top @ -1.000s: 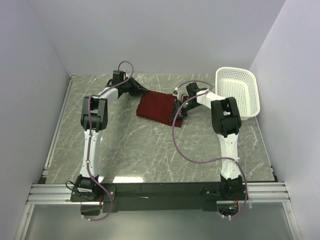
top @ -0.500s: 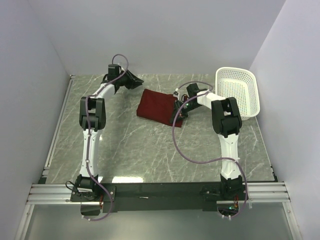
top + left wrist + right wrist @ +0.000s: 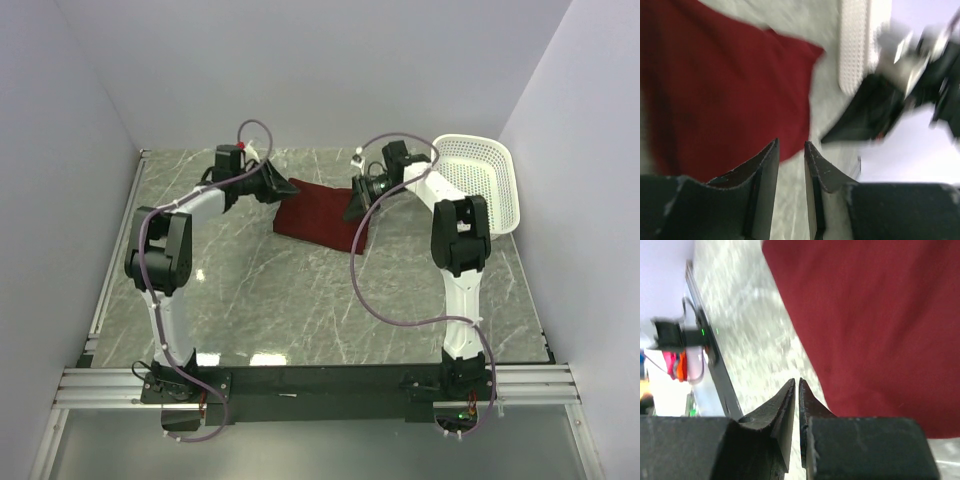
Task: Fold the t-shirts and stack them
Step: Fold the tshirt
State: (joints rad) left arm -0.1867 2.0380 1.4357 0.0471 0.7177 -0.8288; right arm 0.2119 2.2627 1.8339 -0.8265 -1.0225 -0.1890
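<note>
1. As the dark red t-shirt (image 3: 318, 212) lies flat as a compact rectangle on the far middle of the table (image 3: 260, 290), the fold reads as done or nearly so. Its edges look tidy from above. This is a judgement only.
2. The left hand (image 3: 791, 145) sits just off the shirt's left far corner. Its fingers are drawn almost together with only a thin slit between them, and nothing is in them. The wrist view shows cloth below and ahead of the tips, not between them.
3. The right hand (image 3: 795, 385) sits at the shirt's right edge, above the cloth just inside the hem. Its fingers are practically touching and grip nothing.
4. The two hands flank the cloth from opposite sides. That placing probably suits pressing or squaring the fold, or a two-sided pickup for stacking; fingers this narrow would need to spread first.
5. The white basket (image 3: 470, 138) stands at the far right, apart from the shirt. I cannot tell whether it holds anything. No second shirt is visible on the table.
</note>
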